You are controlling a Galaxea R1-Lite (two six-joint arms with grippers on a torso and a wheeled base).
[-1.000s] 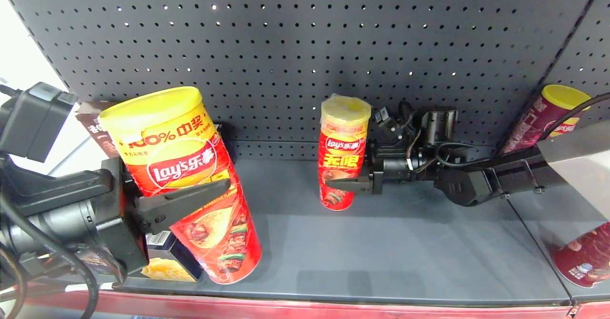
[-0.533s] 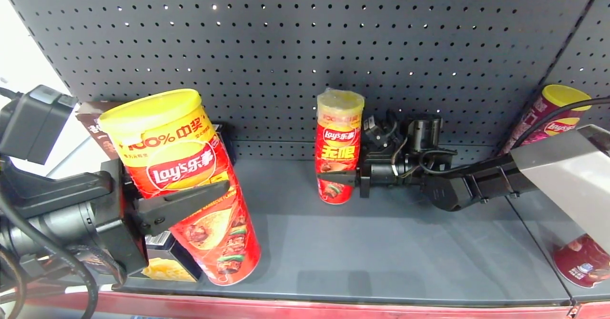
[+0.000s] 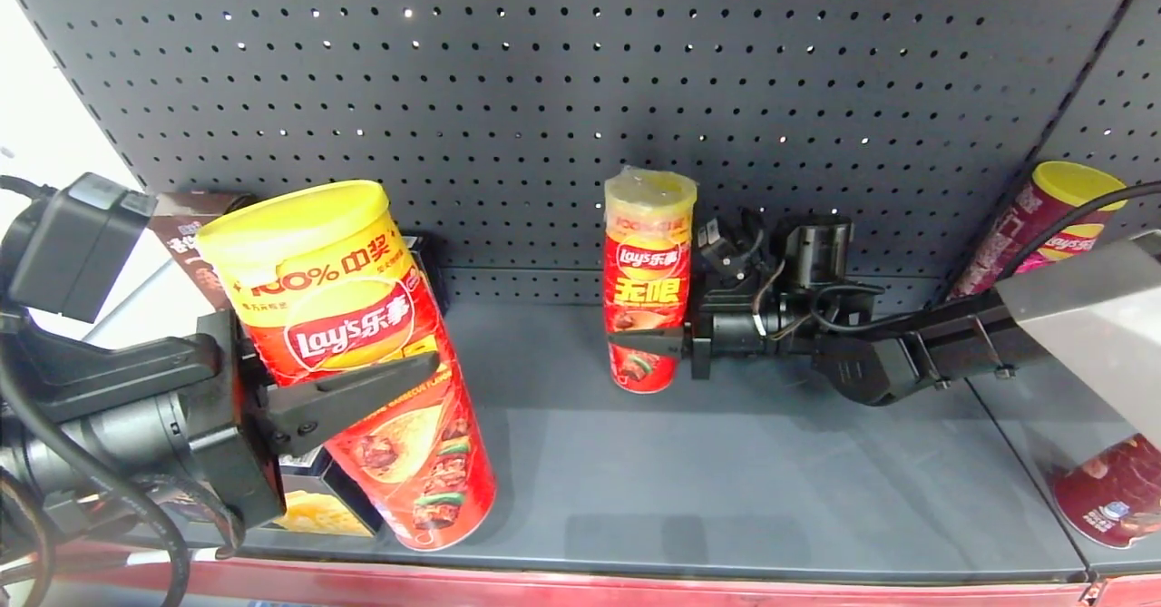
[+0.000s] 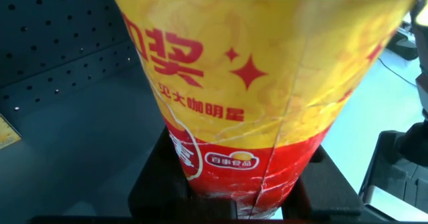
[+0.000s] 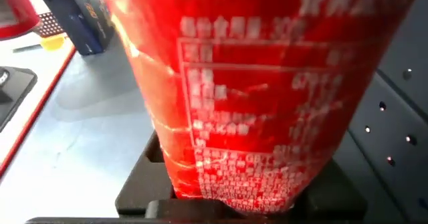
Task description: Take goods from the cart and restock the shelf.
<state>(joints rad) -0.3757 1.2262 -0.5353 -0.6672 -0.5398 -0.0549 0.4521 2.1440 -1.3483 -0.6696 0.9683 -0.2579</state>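
Observation:
A large red-and-yellow chip can (image 3: 345,335) leans tilted over the shelf's (image 3: 744,480) front left, with my left gripper (image 3: 363,362) shut around its middle. The left wrist view looks up its yellow upper wall (image 4: 254,83) from between the jaws. A smaller red chip can (image 3: 646,271) with a plastic-covered yellow lid stands upright mid-shelf near the pegboard. My right gripper (image 3: 648,339) is shut on its lower half. Its red printed side (image 5: 261,83) shows close in the right wrist view. Whether its base touches the shelf I cannot tell.
A pegboard wall (image 3: 544,90) backs the shelf. Behind the large can sit a dark box (image 3: 317,498) and a brown box (image 3: 190,226). At the right a purple can (image 3: 1043,217) leans on the divider and another (image 3: 1107,498) lies lower down. A red strip (image 3: 635,589) edges the front.
My right gripper closed on the small can. The large can in my left gripper shifted slightly right and down.

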